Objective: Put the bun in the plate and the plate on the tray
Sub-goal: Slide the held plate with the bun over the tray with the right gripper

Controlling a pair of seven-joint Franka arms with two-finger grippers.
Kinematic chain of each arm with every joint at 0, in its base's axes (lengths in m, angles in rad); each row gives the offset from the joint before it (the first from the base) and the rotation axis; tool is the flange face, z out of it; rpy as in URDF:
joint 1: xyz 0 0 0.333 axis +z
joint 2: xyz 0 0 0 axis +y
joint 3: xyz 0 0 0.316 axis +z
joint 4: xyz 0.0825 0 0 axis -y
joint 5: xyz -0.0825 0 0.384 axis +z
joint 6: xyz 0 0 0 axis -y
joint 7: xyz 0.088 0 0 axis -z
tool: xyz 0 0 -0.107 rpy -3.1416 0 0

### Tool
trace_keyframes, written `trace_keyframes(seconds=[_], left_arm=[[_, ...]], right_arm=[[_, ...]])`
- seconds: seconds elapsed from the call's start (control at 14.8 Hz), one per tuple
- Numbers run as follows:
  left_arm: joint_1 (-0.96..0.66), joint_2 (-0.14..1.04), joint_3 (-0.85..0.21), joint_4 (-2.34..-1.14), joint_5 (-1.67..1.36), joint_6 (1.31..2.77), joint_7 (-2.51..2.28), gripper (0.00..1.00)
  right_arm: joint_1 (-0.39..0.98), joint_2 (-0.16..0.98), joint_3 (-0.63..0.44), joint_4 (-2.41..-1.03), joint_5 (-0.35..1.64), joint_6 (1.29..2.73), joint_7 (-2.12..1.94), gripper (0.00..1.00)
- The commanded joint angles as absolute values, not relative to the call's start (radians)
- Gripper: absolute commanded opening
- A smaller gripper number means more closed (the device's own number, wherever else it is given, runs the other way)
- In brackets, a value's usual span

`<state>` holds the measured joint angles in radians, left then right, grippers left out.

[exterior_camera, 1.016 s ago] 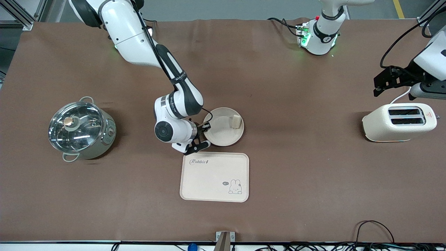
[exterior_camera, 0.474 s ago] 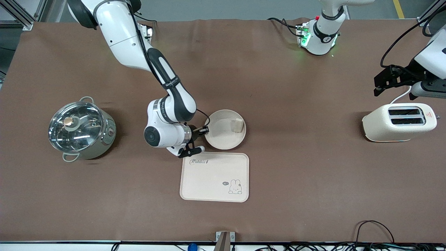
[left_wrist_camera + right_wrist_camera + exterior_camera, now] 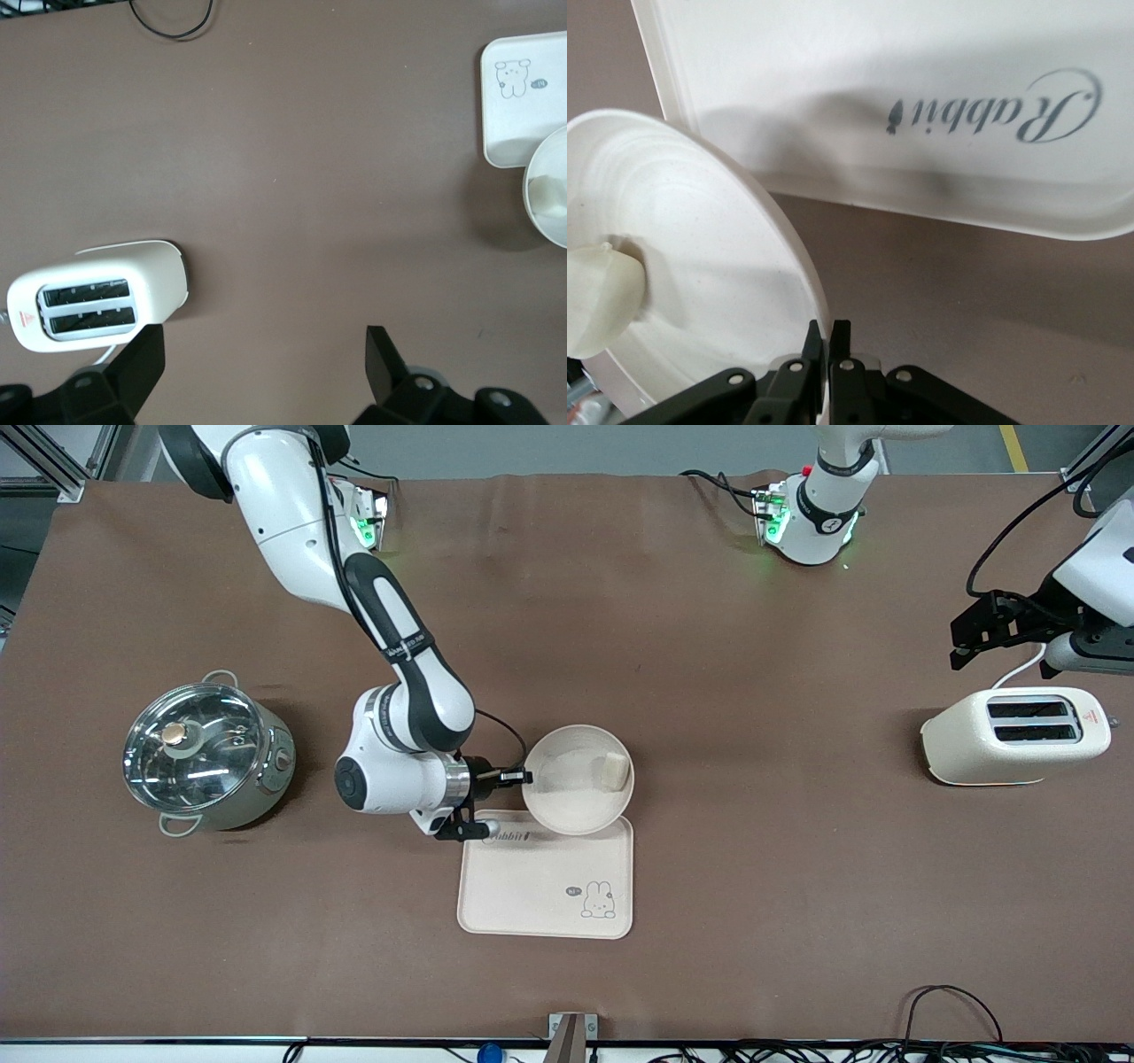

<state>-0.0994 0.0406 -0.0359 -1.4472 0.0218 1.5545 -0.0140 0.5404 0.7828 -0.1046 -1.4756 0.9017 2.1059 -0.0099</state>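
Note:
My right gripper (image 3: 524, 776) is shut on the rim of the round cream plate (image 3: 567, 802) and holds it up over the tray's edge that is farthest from the front camera. The pale bun (image 3: 613, 771) lies in the plate, against its rim away from the gripper. In the right wrist view the jaws (image 3: 828, 336) pinch the plate rim (image 3: 744, 266), with the bun (image 3: 598, 297) inside. The cream tray (image 3: 532, 890) with "Rabbit" lettering lies under the plate, also shown in the right wrist view (image 3: 859, 62). My left gripper (image 3: 264, 354) is open and empty, waiting above the table beside the toaster.
A cream toaster (image 3: 1014, 735) stands at the left arm's end of the table. A steel pot with a glass lid (image 3: 204, 753) stands at the right arm's end. Cables run along the table edge nearest the front camera.
My right gripper has lifted the plate with the bun off the table and carried it toward the front camera, so it now overlaps the tray's edge. The left arm has not moved.

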Motion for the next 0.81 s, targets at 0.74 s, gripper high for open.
trace_keyframes(seconds=[0.74], left_arm=[[-0.089, 0.048, -0.054, -1.422, 0.043, 1.529, -0.043, 1.00]], right_arm=[[0.466, 0.998, -0.206, -1.088, 0.877, 2.108, 0.144, 0.01]])
